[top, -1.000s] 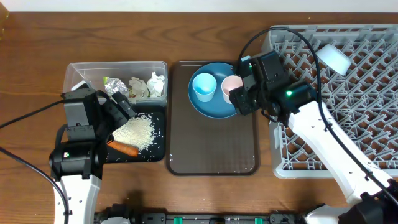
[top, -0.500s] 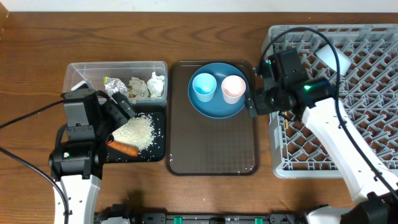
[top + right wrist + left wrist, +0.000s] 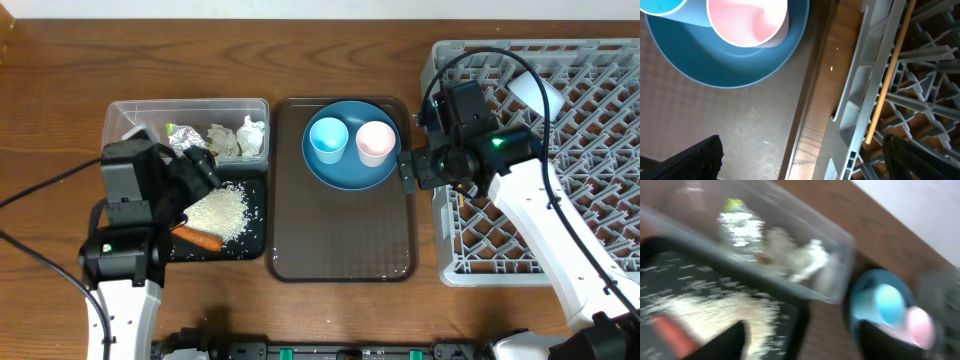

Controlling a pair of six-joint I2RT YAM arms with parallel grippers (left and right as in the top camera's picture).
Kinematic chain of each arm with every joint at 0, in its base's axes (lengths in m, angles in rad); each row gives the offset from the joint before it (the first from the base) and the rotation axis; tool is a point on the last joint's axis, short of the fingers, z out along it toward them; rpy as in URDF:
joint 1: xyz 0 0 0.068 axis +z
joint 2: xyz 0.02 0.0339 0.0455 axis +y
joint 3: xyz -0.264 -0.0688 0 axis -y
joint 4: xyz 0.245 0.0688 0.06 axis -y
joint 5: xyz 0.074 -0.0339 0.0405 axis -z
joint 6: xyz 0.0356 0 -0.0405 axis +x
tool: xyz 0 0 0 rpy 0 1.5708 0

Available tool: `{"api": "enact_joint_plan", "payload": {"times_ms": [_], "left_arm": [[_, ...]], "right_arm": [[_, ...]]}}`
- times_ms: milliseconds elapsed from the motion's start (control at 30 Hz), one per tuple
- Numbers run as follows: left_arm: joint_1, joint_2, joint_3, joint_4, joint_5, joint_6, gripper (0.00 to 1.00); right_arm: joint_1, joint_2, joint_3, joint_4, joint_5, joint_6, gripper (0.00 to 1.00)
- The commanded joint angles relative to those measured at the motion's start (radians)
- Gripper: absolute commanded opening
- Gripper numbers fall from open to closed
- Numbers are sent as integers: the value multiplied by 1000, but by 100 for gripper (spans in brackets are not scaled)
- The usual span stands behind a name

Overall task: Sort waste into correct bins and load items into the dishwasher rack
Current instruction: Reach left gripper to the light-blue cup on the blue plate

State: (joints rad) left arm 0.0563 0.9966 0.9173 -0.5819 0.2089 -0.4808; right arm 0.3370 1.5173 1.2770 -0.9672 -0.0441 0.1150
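Note:
The clear tub [image 3: 190, 103] holds crumpled foil [image 3: 185, 138] and white tissue wads [image 3: 236, 138]. The black tray [image 3: 256, 245] holds rice [image 3: 215, 210] and a carrot [image 3: 197, 238]. My left gripper [image 3: 196, 176] is open and empty over the rice; its wrist view is blurred [image 3: 805, 345]. The dark-blue plate [image 3: 350, 172] carries the light-blue cup [image 3: 328, 138] and the pink cup [image 3: 376, 141]. My right gripper [image 3: 415, 170] is open and empty over the gap between the brown tray and the grey rack [image 3: 580, 150]. A wooden chopstick [image 3: 887, 75] lies in the rack. The white bowl [image 3: 535, 92] sits in the rack.
The plate sits on a flat brown serving tray [image 3: 340, 230] between the bins and the rack. The rack's near edge [image 3: 860, 100] runs under my right gripper [image 3: 805, 160]. Cables trail from both arms.
My right gripper has moved right, from above the pink cup to the rack's left edge. My left gripper has shifted slightly toward the tub.

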Motion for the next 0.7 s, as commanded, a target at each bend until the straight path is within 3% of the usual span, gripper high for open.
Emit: {"api": "enact_joint_plan", "payload": {"times_ms": [0, 167, 400, 667], "left_arm": [[-63, 55, 18, 36, 158, -47, 59], [-205, 190, 82, 70, 113, -107, 52], [-384, 487, 381, -66, 5, -108, 53], [-461, 706, 463, -25, -94, -109, 52]], "right_arm": [[2, -18, 3, -3, 18, 4, 99], [2, -19, 3, -3, 18, 4, 99], [2, -18, 3, -3, 22, 3, 99], [2, -18, 3, -13, 46, 3, 99]]}}
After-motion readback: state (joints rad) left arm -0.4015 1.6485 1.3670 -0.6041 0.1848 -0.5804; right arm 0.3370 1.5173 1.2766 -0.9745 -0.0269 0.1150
